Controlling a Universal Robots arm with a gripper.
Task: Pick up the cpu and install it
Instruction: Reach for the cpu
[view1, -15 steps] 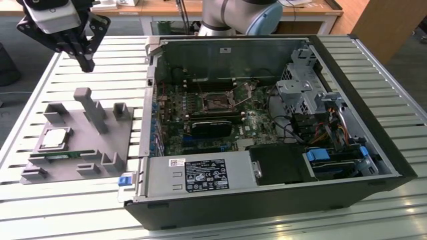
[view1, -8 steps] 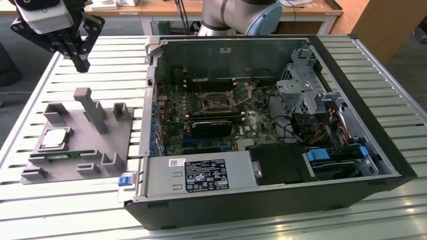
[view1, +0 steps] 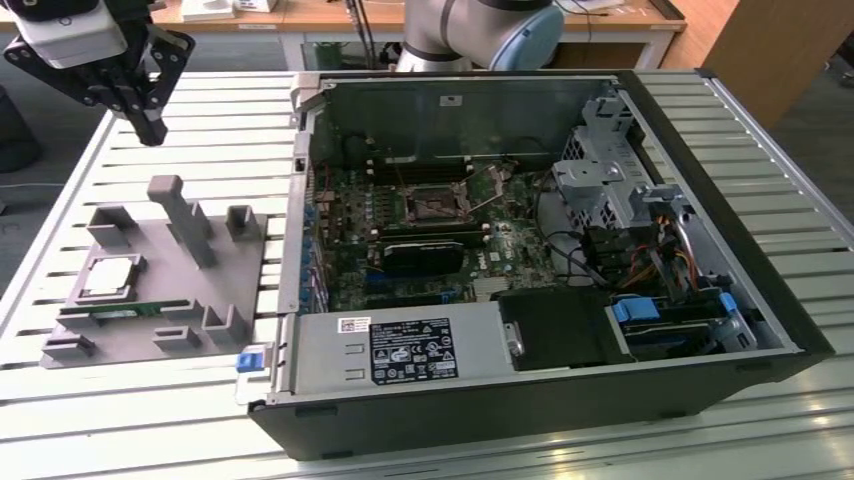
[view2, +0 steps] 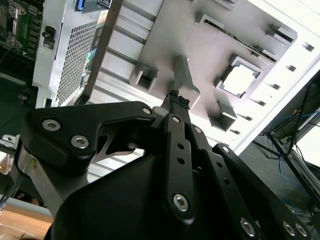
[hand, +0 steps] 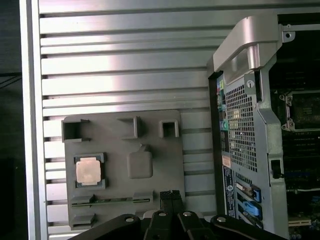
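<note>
The cpu (view1: 110, 277), a small square chip with a shiny metal top, lies flat in a recess of the grey holder plate (view1: 254, 270) at the exterior view's left. It also shows in the first wrist view as the cpu (hand: 89, 170) and in the second as the cpu (view2: 238, 80). My gripper (view1: 151, 135) hangs high above the table beyond the plate's far edge, well clear of the chip. Its fingertips (hand: 171, 196) are pressed together with nothing between them. The black-centred socket (view1: 434, 203) sits on the motherboard inside the open computer case (view1: 534, 400).
A tall grey post (view1: 180, 215) and several raised blocks stand on the holder plate. A long green memory stick (view1: 127, 312) lies in a slot near the cpu. The case's metal side wall (view1: 296, 200) rises between plate and motherboard. Cables and a drive cage (view1: 614, 180) crowd the case's right.
</note>
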